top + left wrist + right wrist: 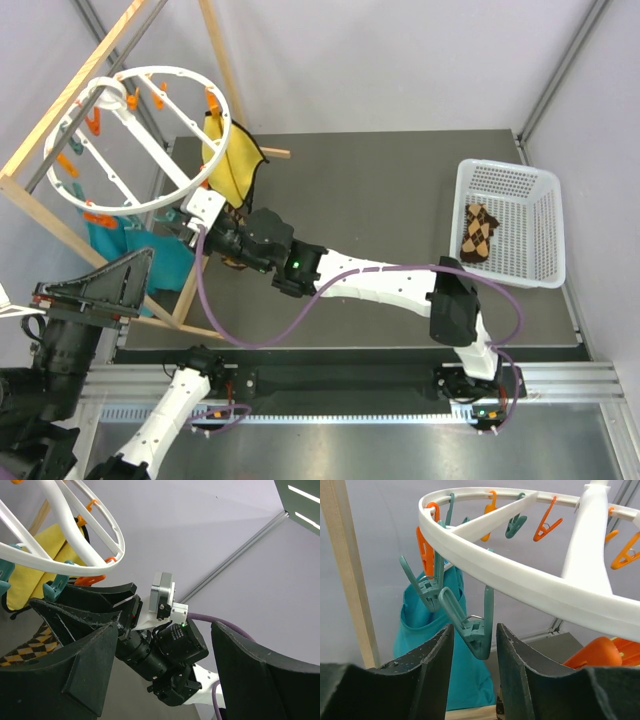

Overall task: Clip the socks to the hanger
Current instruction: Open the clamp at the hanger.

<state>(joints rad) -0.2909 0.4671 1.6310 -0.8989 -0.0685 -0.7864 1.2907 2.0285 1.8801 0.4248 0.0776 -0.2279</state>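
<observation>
The white ring hanger (pixel 150 140) hangs at the back left with orange and teal clips. One argyle sock (pixel 478 232) lies in the basket. Another argyle sock (pixel 27 647) shows low in the left wrist view, partly behind my left finger; I cannot tell what holds it. My right gripper (pixel 188 226) reaches under the ring's near rim (pixel 520 580). Its jaws (pixel 472 645) are open, one on each side of a hanging teal clip (pixel 476 630), with small gaps. My left gripper (pixel 140 270) is wide open and empty (pixel 165 680), just left of the right wrist.
A wooden frame rack (pixel 60 110) carries the hanger; its post (pixel 347 580) stands left of my right fingers. A yellow cloth (pixel 235 155) and a teal cloth (pixel 150 250) hang from clips. A white mesh basket (pixel 545 230) stands at the right.
</observation>
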